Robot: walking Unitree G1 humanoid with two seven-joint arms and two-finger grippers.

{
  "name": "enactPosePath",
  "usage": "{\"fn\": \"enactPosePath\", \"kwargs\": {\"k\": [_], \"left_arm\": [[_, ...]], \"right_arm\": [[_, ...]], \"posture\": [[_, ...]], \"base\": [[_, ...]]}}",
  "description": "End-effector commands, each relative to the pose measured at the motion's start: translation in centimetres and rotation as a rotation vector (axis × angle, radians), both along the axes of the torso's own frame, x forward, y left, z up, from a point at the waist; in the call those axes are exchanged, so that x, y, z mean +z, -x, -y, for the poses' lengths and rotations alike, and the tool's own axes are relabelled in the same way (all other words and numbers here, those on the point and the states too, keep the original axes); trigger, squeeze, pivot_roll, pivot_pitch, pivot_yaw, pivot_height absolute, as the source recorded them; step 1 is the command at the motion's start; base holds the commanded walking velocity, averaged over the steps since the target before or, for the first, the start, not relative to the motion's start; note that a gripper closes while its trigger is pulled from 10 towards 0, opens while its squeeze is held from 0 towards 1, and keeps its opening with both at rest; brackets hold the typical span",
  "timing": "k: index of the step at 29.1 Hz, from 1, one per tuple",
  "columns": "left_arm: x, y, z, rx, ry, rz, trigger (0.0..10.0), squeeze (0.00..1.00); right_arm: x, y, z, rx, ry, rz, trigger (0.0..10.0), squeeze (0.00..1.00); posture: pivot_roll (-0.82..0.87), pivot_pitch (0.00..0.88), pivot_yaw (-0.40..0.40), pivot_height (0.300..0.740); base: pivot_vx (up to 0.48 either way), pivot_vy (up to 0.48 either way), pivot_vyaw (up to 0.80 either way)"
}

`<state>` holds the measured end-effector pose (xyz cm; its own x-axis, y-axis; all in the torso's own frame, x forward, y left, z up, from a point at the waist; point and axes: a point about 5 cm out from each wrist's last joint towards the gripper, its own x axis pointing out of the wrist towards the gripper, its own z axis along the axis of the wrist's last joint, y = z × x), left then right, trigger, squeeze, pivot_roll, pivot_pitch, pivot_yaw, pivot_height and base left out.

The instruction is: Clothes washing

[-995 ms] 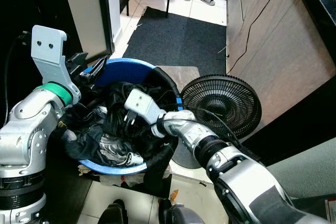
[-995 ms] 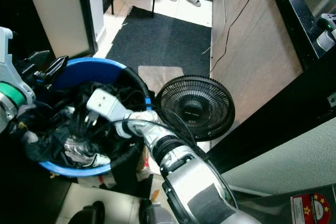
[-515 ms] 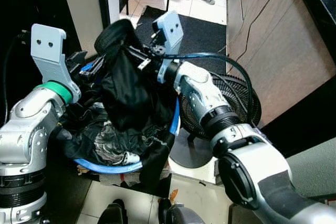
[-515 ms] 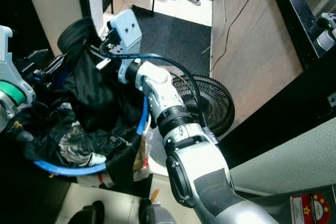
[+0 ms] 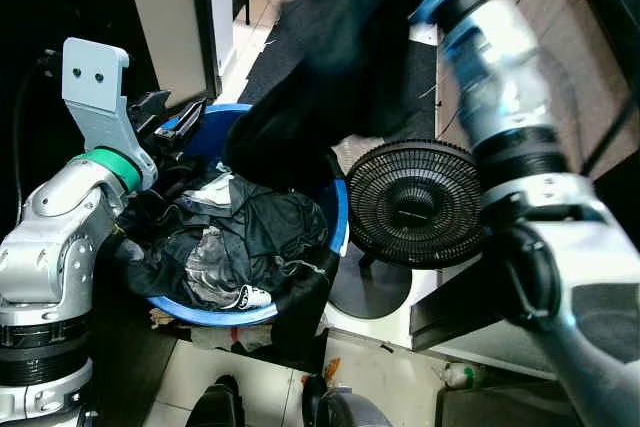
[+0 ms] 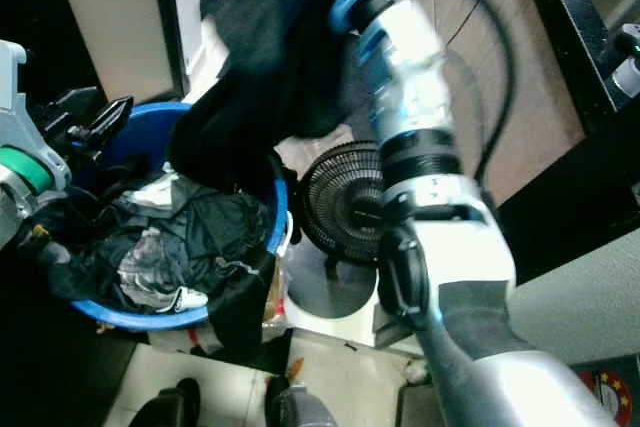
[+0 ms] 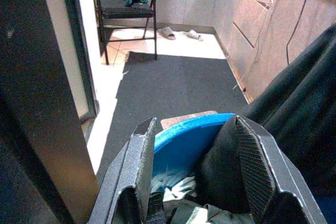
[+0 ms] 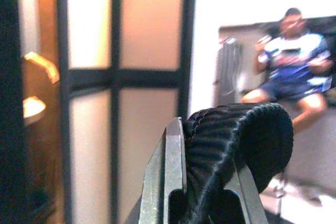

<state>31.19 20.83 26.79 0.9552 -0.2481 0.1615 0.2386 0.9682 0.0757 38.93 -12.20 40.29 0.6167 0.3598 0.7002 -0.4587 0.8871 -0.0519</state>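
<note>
Right gripper (image 8: 202, 182), raised high above the blue tub (image 5: 335, 212), is pinching the ribbed hem of a black garment (image 5: 330, 57), its fingers closed on the cloth. That garment is hanging long-axis downward, its tail apparently trailing into the tub through the motion blur. Left gripper (image 7: 202, 171) is hovering open at the tub's rim beside the remaining clothes (image 5: 230, 247). No readable writing is showing.

The right arm (image 5: 500, 57) and the black garment (image 5: 330, 47) are blurred and cut off by the top edge. The clothes (image 5: 230, 237) hide the inside of the blue basin (image 5: 335, 209). A person (image 8: 291, 61) looks blurry.
</note>
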Motion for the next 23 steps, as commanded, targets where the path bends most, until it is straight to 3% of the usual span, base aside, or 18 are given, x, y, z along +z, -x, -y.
{"fn": "enactPosePath", "kwargs": {"k": [1,2,3,8,10,12,13,15,20,23], "left_arm": [[-0.3,-0.1,0.2,-0.011,0.008,-0.007,10.0,0.0],[-0.3,-0.1,0.2,-0.011,0.008,-0.007,10.0,0.0],[-0.4,-0.1,0.2,-0.016,0.007,-0.009,10.0,0.0],[-0.4,-0.1,0.3,-0.019,0.006,-0.012,10.0,0.0],[-0.5,-0.3,0.5,-0.028,0.003,-0.015,10.0,0.0],[-0.4,-0.3,0.6,-0.032,0.002,-0.014,10.0,0.0],[-0.4,-0.3,0.6,-0.032,0.002,-0.014,10.0,0.0],[-0.5,-0.1,0.6,-0.031,0.0,-0.016,10.0,0.0],[-0.6,0.1,0.4,-0.025,-0.002,-0.022,10.0,0.0],[-0.7,0.2,0.4,-0.024,-0.001,-0.024,10.0,0.0]], "right_arm": [[2.8,1.3,2.3,-0.086,-0.087,0.124,10.0,0.0],[2.8,1.3,2.3,-0.086,-0.087,0.124,10.0,0.0],[5.4,3.2,6.3,-0.219,-0.154,0.246,10.0,0.0],[4.7,2.8,6.7,-0.245,-0.119,0.215,10.0,0.0],[0.4,0.4,5.4,-0.272,0.053,0.041,10.0,0.0],[-6.1,-2.2,3.0,-0.24,0.244,-0.224,10.0,0.0],[-6.1,-2.2,3.0,-0.24,0.244,-0.224,10.0,0.0],[-9.8,-3.0,1.9,-0.246,0.314,-0.372,10.0,0.0],[-13.0,-3.4,0.7,-0.283,0.344,-0.513,10.0,0.0],[-13.3,-3.5,-0.5,-0.268,0.352,-0.53,10.0,0.0]], "posture": [[0.11,0.087,-0.048,0.74],[0.11,0.087,-0.048,0.74],[0.11,0.084,-0.039,0.74],[0.1,0.084,-0.035,0.74],[0.11,0.086,-0.035,0.74],[0.11,0.086,-0.037,0.74],[0.11,0.086,-0.037,0.74],[0.12,0.09,-0.038,0.74],[0.13,0.096,-0.041,0.74],[0.14,0.104,-0.047,0.74]], "base": [[0.0,0.0,0.0],[0.0,0.0,0.0],[0.0,0.0,0.0],[0.0,0.0,0.0],[0.0,0.0,0.0],[0.0,0.0,0.0],[0.0,0.0,0.0],[0.0,0.0,0.0],[0.0,0.0,0.0],[0.0,0.0,0.0]]}}
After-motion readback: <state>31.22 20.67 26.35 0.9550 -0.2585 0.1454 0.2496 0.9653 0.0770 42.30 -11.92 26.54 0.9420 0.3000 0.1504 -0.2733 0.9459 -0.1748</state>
